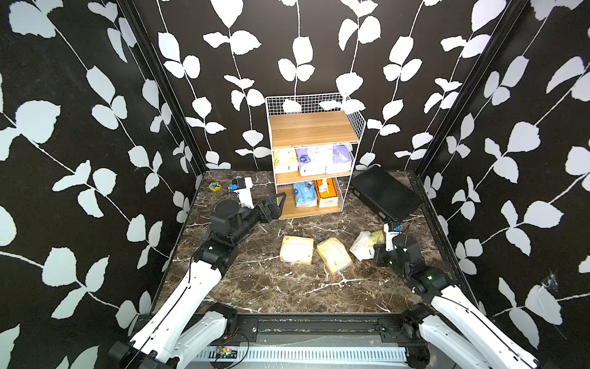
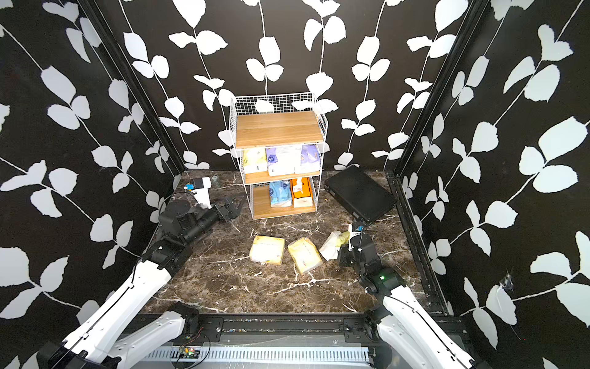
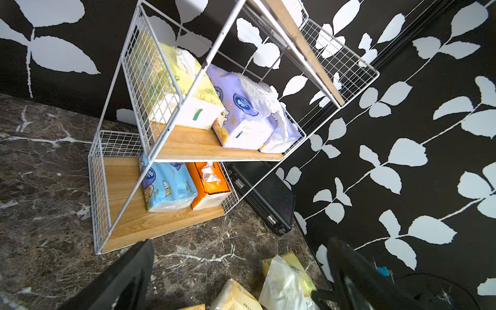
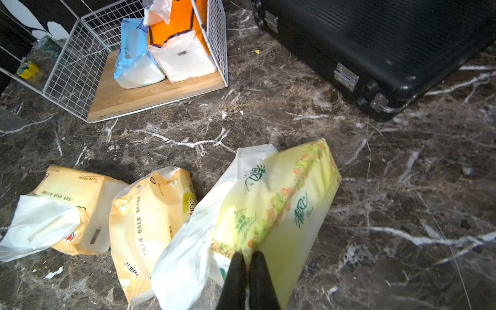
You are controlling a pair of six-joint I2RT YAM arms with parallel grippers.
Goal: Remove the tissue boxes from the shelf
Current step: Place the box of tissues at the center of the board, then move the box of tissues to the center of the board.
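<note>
Your right claw [image 4: 248, 256] is pinched closed on the wrapper end of a yellow-green pack [image 4: 281, 204], which hangs tilted low over the table [image 4: 375, 174], just beside two yellow packs [image 4: 150, 214]. Whether it touches down cannot be told, so lower it flat, clear of its neighbours, before letting go. Your left claw [image 1: 275, 204] stands open by the shelf [image 1: 313, 127], where five tissue boxes [image 1: 314, 159] sit on the middle and bottom tiers.
</note>
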